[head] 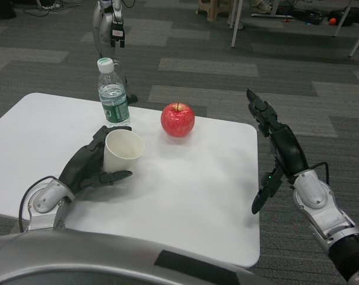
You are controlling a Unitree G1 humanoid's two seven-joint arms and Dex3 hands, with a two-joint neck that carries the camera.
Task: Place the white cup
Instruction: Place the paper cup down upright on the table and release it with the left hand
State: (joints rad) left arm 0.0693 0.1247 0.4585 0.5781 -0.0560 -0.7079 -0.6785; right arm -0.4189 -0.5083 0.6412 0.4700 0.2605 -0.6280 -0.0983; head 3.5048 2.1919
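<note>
My left hand (89, 168) sits on the white desk (191, 196) toward its left side, fingers (111, 176) wrapped around the white cup (123, 151), holding it upright with the open mouth up. The cup stands on the desk inside my grasp, thumb along its near side, other fingers behind it (contact on the far side is partly hidden by the cup). Just behind the cup, near the desk's far edge, stands a clear water bottle (113, 94) with a green label and pale cap, upright, close to the cup but whether they touch I cannot tell. To its right, also near the far edge, a red apple (178, 119) sits stem up, apart from both cup and bottle. My right hand (278, 148) hangs just past the desk's right edge, over the grey carpet floor (226, 65), fingers (257, 108) stretched out and wide, holding nothing, thumb pointing down toward the near right corner. Beyond the far edge, on the floor, the legs of another robot (108, 27) (only its lower part shows).
</note>
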